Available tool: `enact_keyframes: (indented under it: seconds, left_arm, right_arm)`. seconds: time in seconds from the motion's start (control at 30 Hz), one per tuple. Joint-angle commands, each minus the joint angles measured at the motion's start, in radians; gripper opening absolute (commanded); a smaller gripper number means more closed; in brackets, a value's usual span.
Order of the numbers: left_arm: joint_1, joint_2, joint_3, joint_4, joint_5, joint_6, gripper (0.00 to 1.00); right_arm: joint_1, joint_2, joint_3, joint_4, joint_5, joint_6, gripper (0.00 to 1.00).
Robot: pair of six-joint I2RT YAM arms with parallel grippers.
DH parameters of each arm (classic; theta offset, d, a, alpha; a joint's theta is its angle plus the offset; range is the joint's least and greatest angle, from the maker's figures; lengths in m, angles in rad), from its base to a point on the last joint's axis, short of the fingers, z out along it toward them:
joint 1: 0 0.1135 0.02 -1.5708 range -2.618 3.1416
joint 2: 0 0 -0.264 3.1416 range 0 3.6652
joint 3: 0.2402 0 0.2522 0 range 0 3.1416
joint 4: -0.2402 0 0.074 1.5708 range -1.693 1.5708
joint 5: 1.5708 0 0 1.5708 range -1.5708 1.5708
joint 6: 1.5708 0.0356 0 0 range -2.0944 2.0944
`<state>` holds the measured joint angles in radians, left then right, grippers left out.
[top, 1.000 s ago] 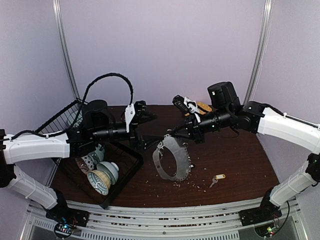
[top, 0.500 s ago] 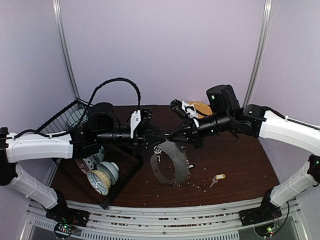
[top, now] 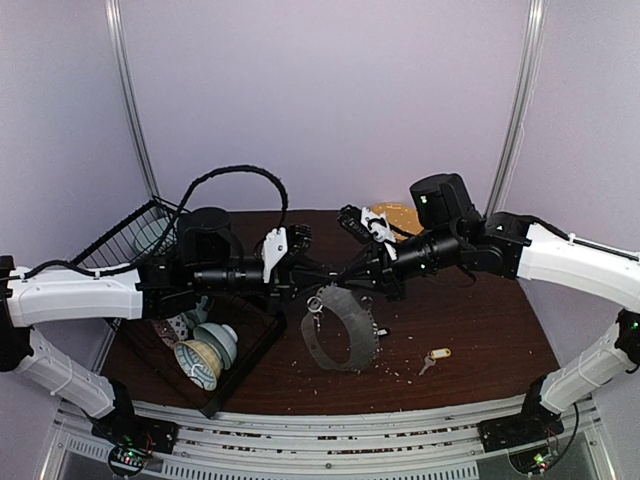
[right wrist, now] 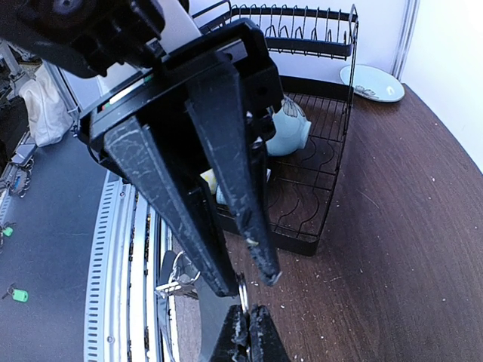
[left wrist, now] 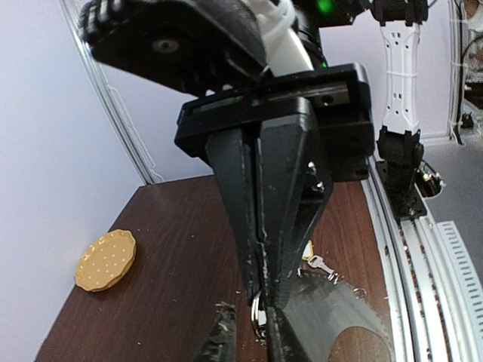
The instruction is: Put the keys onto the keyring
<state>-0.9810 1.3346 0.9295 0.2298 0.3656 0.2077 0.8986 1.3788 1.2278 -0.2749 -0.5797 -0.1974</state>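
- Top external: left pincer (top: 308, 272) and right pincer (top: 340, 277) meet tip to tip above the worktop (top: 480, 320). The contact point is black on black, so the fingers can't be separated there.
- Right wrist: right pincer (right wrist: 247, 317) is pinched fully together on a thin metal edge, the top of the keyring (top: 340, 335). Its own fingers are cut off by the bottom of the frame.
- Same view: left pincer (right wrist: 247, 285) has its fingers parted by a narrow gap with nothing clamped, tips just above the right pincer's.
- Left wrist: own fingers are barely in frame at the bottom and blurred. The right pincer (left wrist: 264, 298) fills the middle and hides most of the keyring.
- Keyring hangs directly under both pincers. Can't tell whether its lower edge touches the worktop.
- Small silver key (top: 315, 303) sits just under the left pincer at the loop's top edge. Tag not resolvable; threaded or not is unclear.
- Yellow-tag key (top: 433, 357) lies flat on the worktop, well apart from the right pincer, on its near side.
- Versus 0.5 s ago: left pincer has closed in on the right one, and the keyring has barely shifted.
- Versus 1 s ago: the loop was fanned out wider and the left pincer was open, its lower finger already close to the loop's top.
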Motion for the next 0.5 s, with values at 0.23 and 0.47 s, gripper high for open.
enact_keyframes:
  seconds: [0.23,0.47]
  left_arm:
    - [-0.008,0.005,0.021,-0.019,-0.03,0.022,0.23]
    - [-0.008,0.01,0.029,-0.033,-0.081,0.028,0.14]
  right_arm:
    - [0.013,-0.05,-0.002,0.038,-0.013,-0.016,0.0]
    - [0.013,-0.05,-0.008,0.041,-0.008,-0.019,0.0]
